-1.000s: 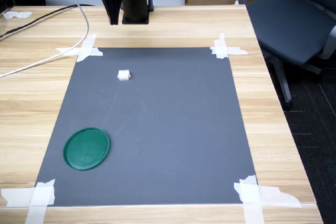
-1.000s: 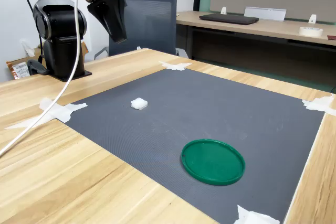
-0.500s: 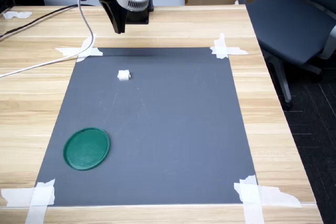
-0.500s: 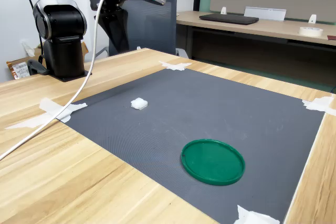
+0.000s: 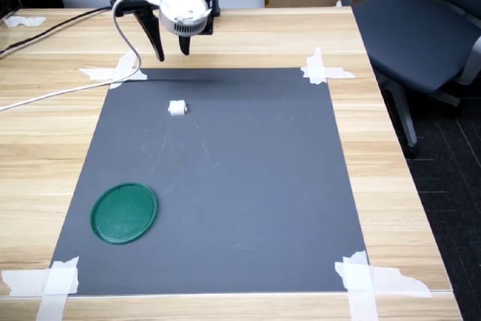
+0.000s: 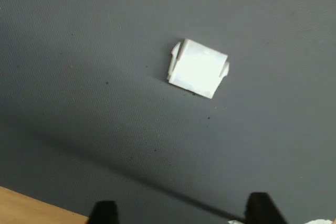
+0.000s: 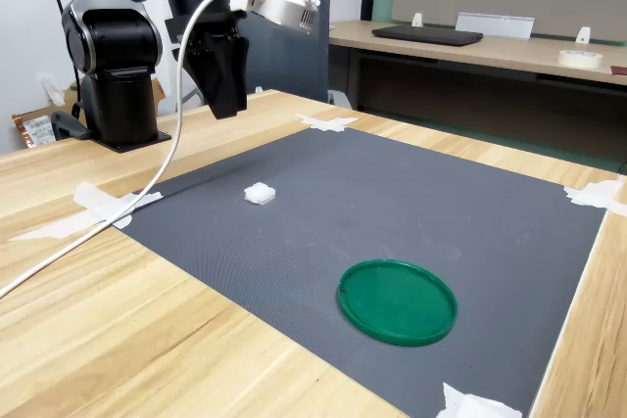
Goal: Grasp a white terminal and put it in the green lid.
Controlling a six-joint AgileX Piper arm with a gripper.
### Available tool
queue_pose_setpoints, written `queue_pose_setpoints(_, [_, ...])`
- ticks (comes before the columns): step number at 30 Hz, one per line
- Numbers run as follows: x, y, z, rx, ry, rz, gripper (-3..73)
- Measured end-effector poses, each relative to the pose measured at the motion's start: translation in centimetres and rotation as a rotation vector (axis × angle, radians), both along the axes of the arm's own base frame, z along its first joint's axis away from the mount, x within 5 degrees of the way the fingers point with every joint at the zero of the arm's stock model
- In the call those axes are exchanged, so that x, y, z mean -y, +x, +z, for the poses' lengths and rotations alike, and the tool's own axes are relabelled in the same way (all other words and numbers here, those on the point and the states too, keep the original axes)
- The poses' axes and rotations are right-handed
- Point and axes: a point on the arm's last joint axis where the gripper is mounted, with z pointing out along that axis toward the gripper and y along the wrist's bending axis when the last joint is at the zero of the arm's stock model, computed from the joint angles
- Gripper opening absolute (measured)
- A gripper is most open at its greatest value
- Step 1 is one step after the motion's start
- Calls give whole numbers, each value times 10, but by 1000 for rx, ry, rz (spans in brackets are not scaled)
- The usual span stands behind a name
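The white terminal lies alone on the dark grey mat near its far left part in the first exterior view; it also shows as a small white block and close up. The green lid lies flat and holds nothing, near the mat's front left corner. My gripper hangs in the air above the mat's far edge, behind the terminal and well above it. It is open with nothing between its two dark fingertips. In the second exterior view the gripper hangs up and left of the terminal.
The grey mat is taped to the wooden table with white strips at its corners. A white cable trails across the table's far left. The arm's black base stands behind the mat. An office chair stands off the table's right side.
The gripper head has come down and forward toward the mat's far edge, and its fingers now stand apart. The terminal and the lid have not moved.
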Motion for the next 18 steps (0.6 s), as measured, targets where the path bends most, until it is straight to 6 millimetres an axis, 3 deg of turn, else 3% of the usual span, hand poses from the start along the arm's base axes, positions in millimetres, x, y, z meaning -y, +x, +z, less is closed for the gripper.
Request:
queue_pose_setpoints(10, [1, 16, 8, 61, 8, -35, 539])
queue_pose_setpoints(18, [4, 34, 7, -11, -1, -38, 541])
